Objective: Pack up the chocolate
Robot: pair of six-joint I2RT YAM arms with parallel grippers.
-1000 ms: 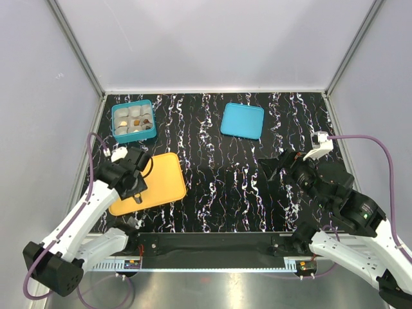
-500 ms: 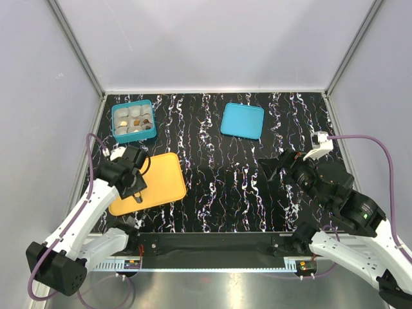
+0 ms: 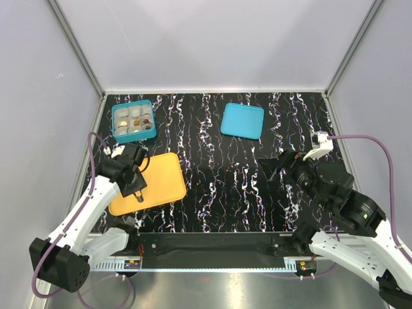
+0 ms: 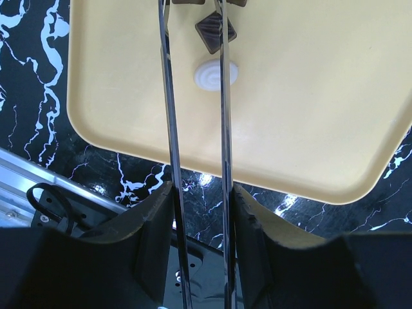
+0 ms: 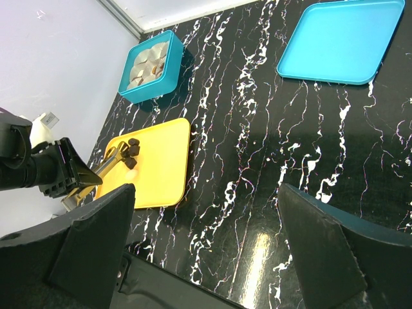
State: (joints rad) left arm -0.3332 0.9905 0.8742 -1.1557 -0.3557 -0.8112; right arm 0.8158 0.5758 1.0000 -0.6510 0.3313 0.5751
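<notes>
The teal box [image 3: 114, 123] sits at the far-left corner of the worktop [image 3: 257, 180], and we see chocolate [image 3: 145, 120] in its pale compartments, some brown, some cream. More lies on the orange tray [image 3: 164, 177] by the left edge: a dark square [image 4: 215, 31] near a white round [image 4: 215, 74]. The teal lid [image 3: 242, 120] lies by the far edge. The left hand [image 3: 138, 195] hangs over the tray with its thin fingers [image 4: 170, 129] a bit apart, and it grips nothing. The right hand [image 5: 206, 199] gapes wide, empty.
</notes>
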